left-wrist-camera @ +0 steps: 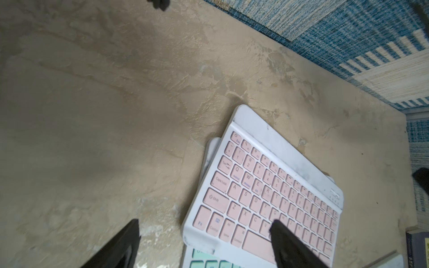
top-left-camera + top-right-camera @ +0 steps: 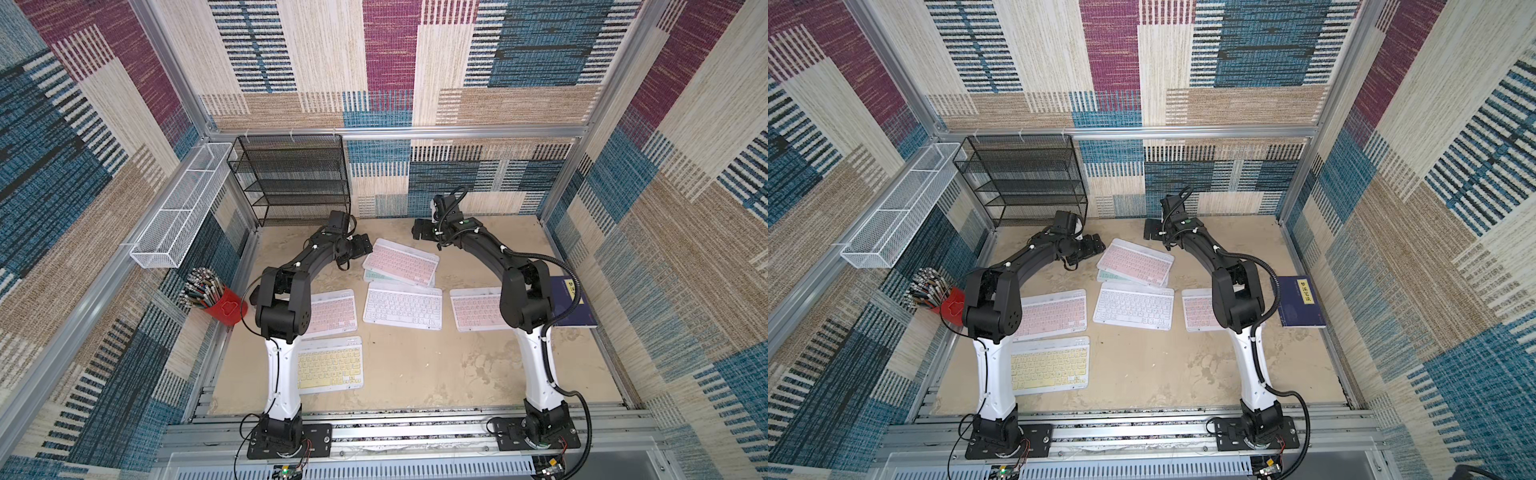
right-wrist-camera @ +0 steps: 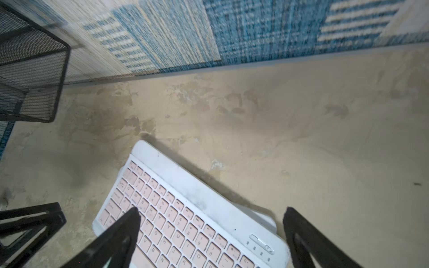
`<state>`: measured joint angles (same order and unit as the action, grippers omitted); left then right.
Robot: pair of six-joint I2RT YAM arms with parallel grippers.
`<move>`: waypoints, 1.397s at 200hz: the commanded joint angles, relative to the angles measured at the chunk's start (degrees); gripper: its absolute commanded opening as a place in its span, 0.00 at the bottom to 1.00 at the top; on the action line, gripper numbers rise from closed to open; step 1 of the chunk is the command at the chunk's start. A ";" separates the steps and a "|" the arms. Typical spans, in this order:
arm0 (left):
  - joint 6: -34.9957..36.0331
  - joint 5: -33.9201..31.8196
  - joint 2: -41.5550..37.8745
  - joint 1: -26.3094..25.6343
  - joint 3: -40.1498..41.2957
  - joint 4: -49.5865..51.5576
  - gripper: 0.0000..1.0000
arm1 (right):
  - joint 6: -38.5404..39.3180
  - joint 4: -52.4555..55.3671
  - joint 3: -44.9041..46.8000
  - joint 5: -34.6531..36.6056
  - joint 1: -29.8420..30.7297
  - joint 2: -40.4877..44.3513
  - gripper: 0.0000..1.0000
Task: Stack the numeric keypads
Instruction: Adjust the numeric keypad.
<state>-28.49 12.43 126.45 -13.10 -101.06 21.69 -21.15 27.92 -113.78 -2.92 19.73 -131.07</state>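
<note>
Stack: at the table's far centre we see a top pink keypad askew on the mint-green keypad.
Loose: white keypad just in front; left pink keypad, right pink keypad, yellow keypad nearest us.
Left gripper: jaws spread wide, empty, beside the stack.
Right gripper: likewise wide and empty.
In the way: our arms hide part of both side pink keypads.
Around: book, pen cup, mesh rack.

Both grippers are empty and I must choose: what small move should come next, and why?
Probably move the open, empty left gripper to the left edge of the top pink keypad, to square the stack. Only the top pink keypad lies, skewed, on the mint-green keypad; the white one lies loose just in front of them. The right gripper is open too.
</note>
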 commanded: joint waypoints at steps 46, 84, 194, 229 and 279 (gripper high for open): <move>-3.49 7.18 3.46 -0.78 -0.31 -2.56 0.90 | -9.66 -5.74 13.16 0.78 -1.75 6.96 0.95; -4.82 7.80 3.57 -1.40 1.38 -4.39 0.90 | -10.40 -4.73 13.85 -5.08 -1.75 5.56 0.94; -4.29 6.83 -2.79 -3.94 14.76 -8.22 0.89 | -6.29 -0.24 9.10 -4.72 -1.81 -1.07 0.93; -3.04 5.08 -5.46 -3.93 18.32 -8.17 0.89 | -6.56 -3.41 13.86 -0.75 -1.92 3.58 0.93; -2.02 3.15 -6.16 -3.95 17.92 -7.17 0.89 | -6.68 -1.92 13.72 1.64 -2.41 4.63 0.94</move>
<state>-31.59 18.00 120.27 -17.02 -82.61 10.63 -27.83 25.76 -100.01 -2.98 17.52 -126.78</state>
